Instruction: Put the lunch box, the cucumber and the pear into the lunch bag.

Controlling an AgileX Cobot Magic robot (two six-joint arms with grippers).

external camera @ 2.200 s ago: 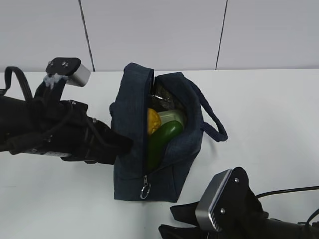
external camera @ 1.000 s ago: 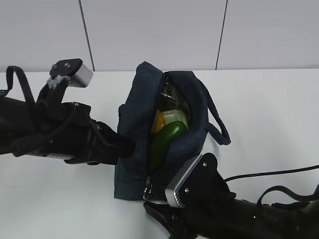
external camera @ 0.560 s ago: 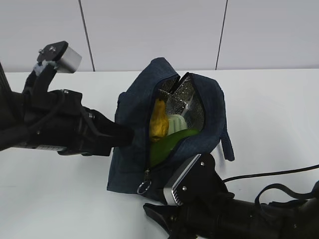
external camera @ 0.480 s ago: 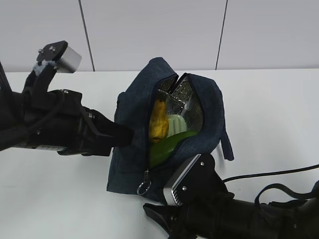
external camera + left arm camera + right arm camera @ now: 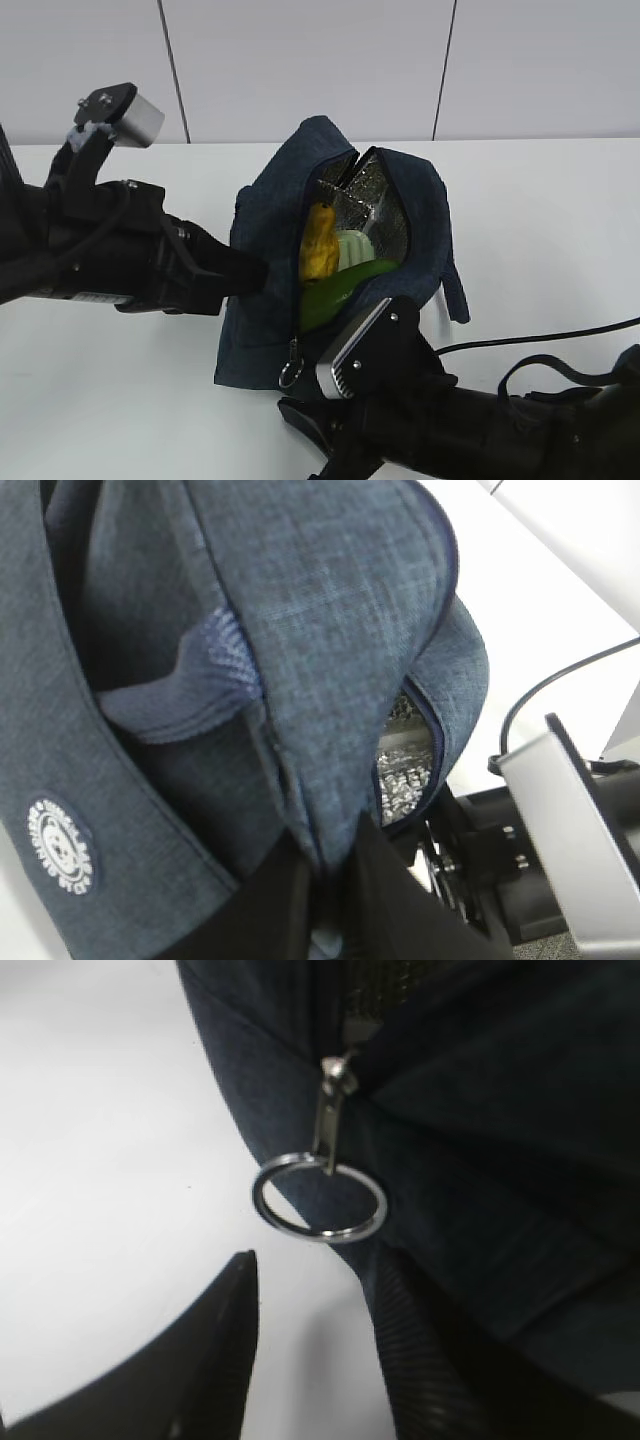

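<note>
White surface and pale panelled wall frame the scene. Since a moment ago the right claw has moved in toward the front of the lunch bag, fingers half open and empty just below the silver ring pull, likely to zip it. The left claw stays pinched on bag fabric. Pear, cucumber and lunch box sit inside.

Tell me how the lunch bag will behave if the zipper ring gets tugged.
The lunch bag is probably floppy: its navy fabric creases where the left hand pinches it. It leans already, so it may tip or slide without that pinch. The ring pull hangs loose and likely swings aside when nudged.
</note>
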